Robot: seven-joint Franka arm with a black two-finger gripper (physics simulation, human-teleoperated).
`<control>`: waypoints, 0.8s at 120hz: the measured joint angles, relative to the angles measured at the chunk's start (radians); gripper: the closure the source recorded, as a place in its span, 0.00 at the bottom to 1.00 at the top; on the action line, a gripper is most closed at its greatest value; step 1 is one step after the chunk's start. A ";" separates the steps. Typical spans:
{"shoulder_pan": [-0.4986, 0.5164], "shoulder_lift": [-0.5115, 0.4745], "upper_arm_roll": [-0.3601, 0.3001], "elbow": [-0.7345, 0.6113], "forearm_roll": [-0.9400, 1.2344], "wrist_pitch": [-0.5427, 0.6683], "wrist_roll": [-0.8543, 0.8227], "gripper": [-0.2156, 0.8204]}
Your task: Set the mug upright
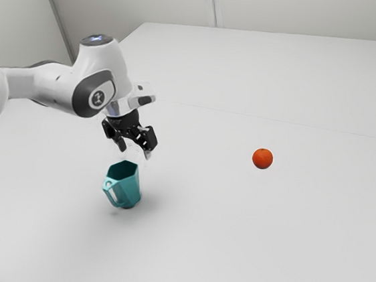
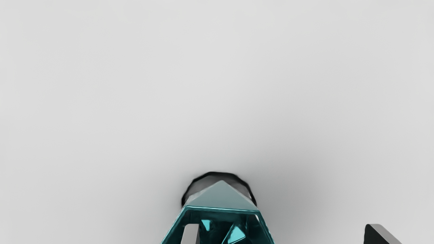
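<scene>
Just above the mug hangs my black gripper [image 1: 135, 151] in the exterior view, its fingers spread with nothing held between them. The teal faceted mug [image 1: 124, 187] stands on the table, base down, its opening facing up and its handle toward the exterior view's lower left. In the wrist view the gripper [image 2: 279, 234] is open wide; one fingertip overlaps the opening of the mug [image 2: 222, 198], while the other is off to the side over bare table. Whether the first fingertip is inside the mug or above it, I cannot tell.
An orange [image 1: 262, 158] rests on the white table [image 1: 231, 240], well over to the exterior view's right of the mug. Behind, a pale raised surface [image 1: 269, 69] stretches across the back, with walls beyond.
</scene>
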 joint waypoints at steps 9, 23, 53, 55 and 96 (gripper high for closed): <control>0.000 -0.001 -0.001 0.106 0.034 -0.049 0.002 0.27; 0.123 0.005 -0.094 0.234 0.086 -0.140 0.014 0.24; 0.356 0.000 -0.246 0.392 0.122 -0.316 0.068 0.22; 0.359 0.000 -0.247 0.399 0.127 -0.325 0.072 0.22; 0.316 -0.005 -0.246 0.462 0.178 -0.451 0.118 0.21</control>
